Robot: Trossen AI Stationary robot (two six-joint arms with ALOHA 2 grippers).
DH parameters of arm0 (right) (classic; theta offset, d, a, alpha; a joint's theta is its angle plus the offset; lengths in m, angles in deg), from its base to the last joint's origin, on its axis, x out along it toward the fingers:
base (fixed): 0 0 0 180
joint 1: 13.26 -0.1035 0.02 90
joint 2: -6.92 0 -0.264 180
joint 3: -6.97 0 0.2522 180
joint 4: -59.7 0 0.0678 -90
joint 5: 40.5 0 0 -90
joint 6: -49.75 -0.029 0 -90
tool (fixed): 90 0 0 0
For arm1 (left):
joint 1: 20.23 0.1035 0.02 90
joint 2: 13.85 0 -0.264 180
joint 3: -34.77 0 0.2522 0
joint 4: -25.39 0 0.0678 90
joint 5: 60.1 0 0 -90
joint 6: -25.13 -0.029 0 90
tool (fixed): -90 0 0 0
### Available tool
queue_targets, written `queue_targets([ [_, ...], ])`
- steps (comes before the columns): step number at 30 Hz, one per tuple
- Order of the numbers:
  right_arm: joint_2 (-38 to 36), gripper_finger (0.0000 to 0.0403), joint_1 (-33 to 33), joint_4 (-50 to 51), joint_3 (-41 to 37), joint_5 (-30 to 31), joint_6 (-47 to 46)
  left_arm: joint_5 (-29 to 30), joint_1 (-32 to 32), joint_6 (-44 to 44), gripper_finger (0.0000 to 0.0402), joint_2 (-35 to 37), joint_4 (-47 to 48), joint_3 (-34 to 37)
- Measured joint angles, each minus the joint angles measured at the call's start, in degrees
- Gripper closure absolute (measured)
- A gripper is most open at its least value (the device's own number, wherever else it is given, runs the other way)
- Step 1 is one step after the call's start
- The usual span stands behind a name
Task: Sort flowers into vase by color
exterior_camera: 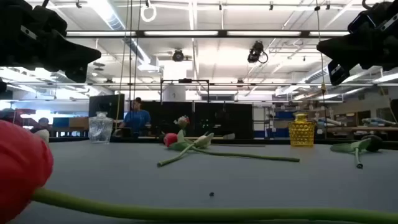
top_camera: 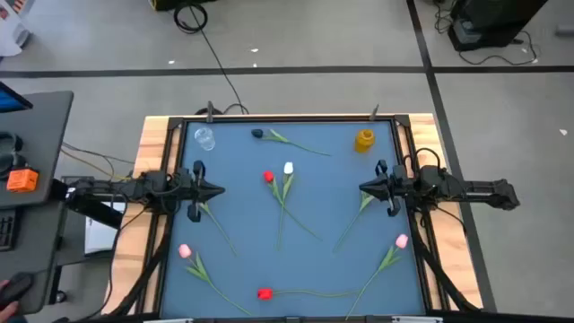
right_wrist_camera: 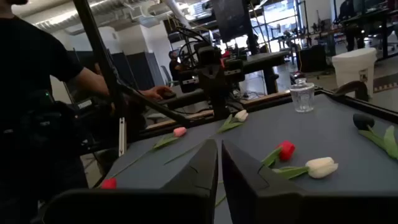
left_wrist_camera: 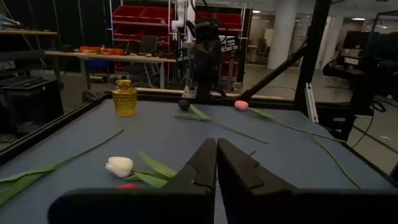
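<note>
A blue table [top_camera: 242, 206] held scattered tulips: a red tulip [top_camera: 268, 177] and a white tulip [top_camera: 288, 168] side by side near the middle, a dark tulip [top_camera: 257, 135] at the far edge, pink tulips [top_camera: 185, 252] near both front corners, and another red one at the front edge. A clear vase [top_camera: 204, 138] and a yellow vase [top_camera: 364, 140] stood at the far corners, both without flowers. The left gripper [top_camera: 219, 190] and right gripper [top_camera: 362, 189] hovered at opposite sides, fingers closed and holding nothing.
</note>
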Motion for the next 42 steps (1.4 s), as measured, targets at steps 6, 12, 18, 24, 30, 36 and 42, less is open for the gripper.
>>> queue_targets([
  [6, 0.01, 0.0369, -0.02, -0.01, 0.00, 0.00, 0.02, -0.02, 0.00, 0.02, 0.0381, 0.00, 0.00, -0.02],
  [12, 0.02, 0.0369, 0.00, -0.02, -0.02, 0.00, 0.02, -0.02, 0.02, 0.00, 0.0381, 0.02, -0.02, -0.02],
  [18, 0.01, 0.0369, -0.02, -0.02, 0.00, 0.00, 0.02, -0.02, 0.00, 0.02, 0.0381, 0.02, 0.00, -0.02],
  [24, 0.02, 0.0369, -0.01, -0.01, 0.00, 0.00, 0.01, -0.01, 0.00, 0.01, 0.0381, 0.02, -0.02, -0.02],
  [30, 0.00, 0.0369, 0.00, 0.00, 0.00, 0.02, 0.01, -0.02, 0.00, 0.02, 0.0381, 0.02, -0.02, 0.00],
  [36, 0.00, 0.0369, 0.00, -0.02, 0.00, 0.13, 0.00, 0.00, 0.01, 0.01, 0.0381, 0.00, -0.01, -0.01],
  [42, 0.00, 0.0369, 0.00, -0.52, -0.01, 7.83, 0.02, 0.40, 0.00, 0.06, 0.0381, 0.02, -0.03, -0.01],
])
